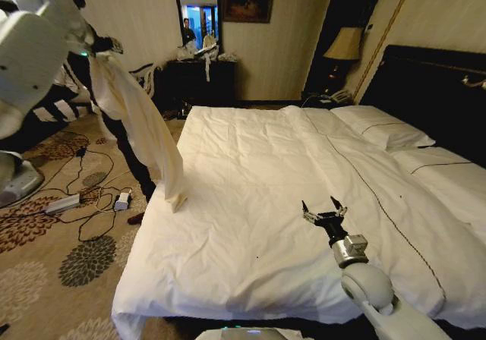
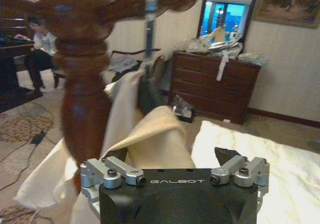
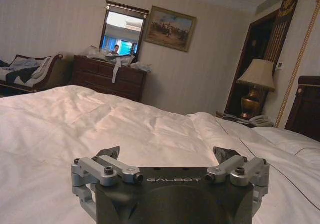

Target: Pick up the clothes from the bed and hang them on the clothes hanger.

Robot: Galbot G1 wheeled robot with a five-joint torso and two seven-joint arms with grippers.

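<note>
The clothes, one cream garment (image 1: 140,124), hang in a long fold off the left side of the bed (image 1: 250,196), with the lower end near the middle of that edge. My left gripper (image 1: 106,46) is raised at the garment's top. In the left wrist view the left gripper (image 2: 170,154) stands open next to a turned wooden coat stand (image 2: 82,99), and the garment (image 2: 150,136) lies over one finger. A thin grey strip (image 2: 150,14), probably the clothes hanger's hook, hangs from a peg of the stand. My right gripper (image 1: 324,209) hovers open over the white sheet (image 3: 125,129).
Cables and a power strip (image 1: 64,202) lie on the patterned carpet left of the bed. A dark dresser (image 1: 201,80) with a mirror stands at the far wall. A lamp (image 1: 344,45) sits by the dark headboard (image 1: 425,89). Two pillows (image 1: 383,131) lie at the head.
</note>
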